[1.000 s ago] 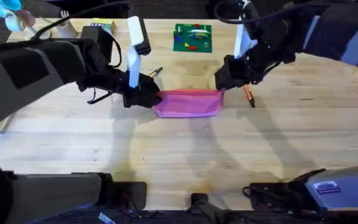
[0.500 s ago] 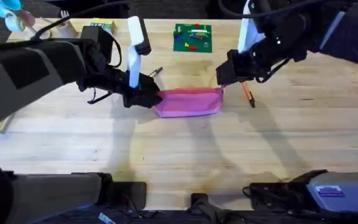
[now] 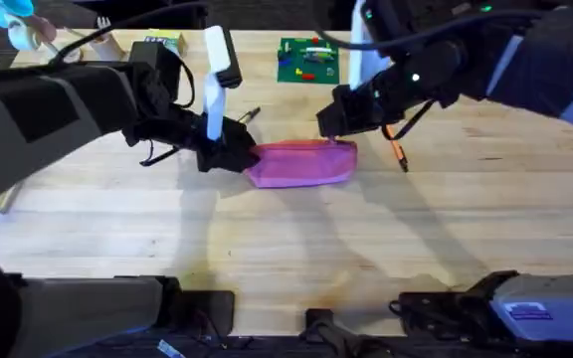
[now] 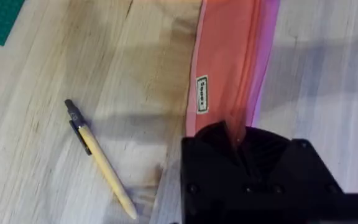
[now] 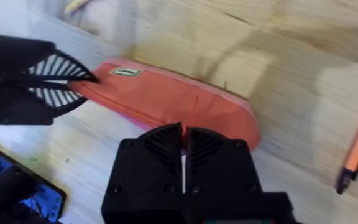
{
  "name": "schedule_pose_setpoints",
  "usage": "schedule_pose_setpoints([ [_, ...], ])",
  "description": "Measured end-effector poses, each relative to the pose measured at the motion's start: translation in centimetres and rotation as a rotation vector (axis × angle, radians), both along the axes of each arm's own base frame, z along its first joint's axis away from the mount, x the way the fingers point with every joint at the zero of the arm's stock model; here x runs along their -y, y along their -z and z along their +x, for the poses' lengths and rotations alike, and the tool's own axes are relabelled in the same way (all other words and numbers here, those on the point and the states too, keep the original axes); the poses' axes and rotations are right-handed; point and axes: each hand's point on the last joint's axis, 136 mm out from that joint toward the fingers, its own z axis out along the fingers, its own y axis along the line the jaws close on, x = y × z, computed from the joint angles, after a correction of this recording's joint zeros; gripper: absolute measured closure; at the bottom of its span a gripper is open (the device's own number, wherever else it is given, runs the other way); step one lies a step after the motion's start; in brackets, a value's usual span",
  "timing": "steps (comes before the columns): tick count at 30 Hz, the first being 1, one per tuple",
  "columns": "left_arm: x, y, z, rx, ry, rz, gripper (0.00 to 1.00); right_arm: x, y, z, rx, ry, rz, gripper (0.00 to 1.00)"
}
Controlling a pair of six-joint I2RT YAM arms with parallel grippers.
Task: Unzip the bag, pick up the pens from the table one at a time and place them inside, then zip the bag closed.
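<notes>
Table (image 3: 296, 249) of light planks carried everything; toward its far edge, near the middle, the bag (image 3: 301, 163) hung pink, held at both ends. Left gripper (image 3: 235, 154) was clenched on the bag's left end, fabric bunched between its black fingers in the left wrist view; right gripper (image 3: 332, 123) hovered over the right end with its fingers pressed together, perhaps pinching the zipper pull, though the pull itself was hidden. Tan pen (image 3: 248, 115) lay on the surface just beyond the left gripper; orange pen (image 3: 398, 154) lay just right of the bag. By my judgement the unzipping was barely begun, no opening showing; both pens were yet to go in, and closing remained.
</notes>
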Motion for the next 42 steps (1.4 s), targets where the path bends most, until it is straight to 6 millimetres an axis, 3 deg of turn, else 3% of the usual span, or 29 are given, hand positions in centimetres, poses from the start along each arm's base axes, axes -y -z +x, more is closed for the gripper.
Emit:
schedule_pose_setpoints([
  [9, 0.0, 0.0, 0.0, 0.001, -0.001, 0.001, 0.959, -3.2, -0.2, 0.3, 0.053, -0.046, 0.042, 0.97],
  [11, 0.0, 0.0, 0.0, 0.001, 0.0, 0.001, 0.959, -4.5, 0.1, 0.1, 0.059, -0.068, 0.054, 0.97],
  [12, 0.0, 0.0, 0.0, 0.0, 0.0, 0.0, 0.959, -7.0, 0.1, 0.0, 0.082, -0.094, 0.091, 0.97],
  [20, 0.0, 0.0, 0.0, 0.0, 0.0, 0.0, 0.959, -10.3, -0.6, -0.6, 0.122, -0.124, 0.155, 0.97],
  [32, 0.0, 0.0, 0.0, -0.002, 0.0, 0.0, 0.959, -13.7, 0.0, -1.6, 0.118, -0.138, 0.205, 0.97],
  [39, 0.0, 0.0, -0.1, -0.003, 0.0, 0.0, 0.959, -13.8, 0.1, -1.7, 0.117, -0.13, 0.203, 0.97],
  [40, 0.0, 0.0, -0.1, -0.003, 0.0, -0.001, 0.959, -13.8, 0.1, -1.6, 0.116, -0.127, 0.204, 0.955],
  [42, 0.0, 0.0, -0.1, -0.004, 0.001, -0.001, 0.959, -13.6, 0.1, -1.4, 0.116, -0.116, 0.202, 0.766],
])
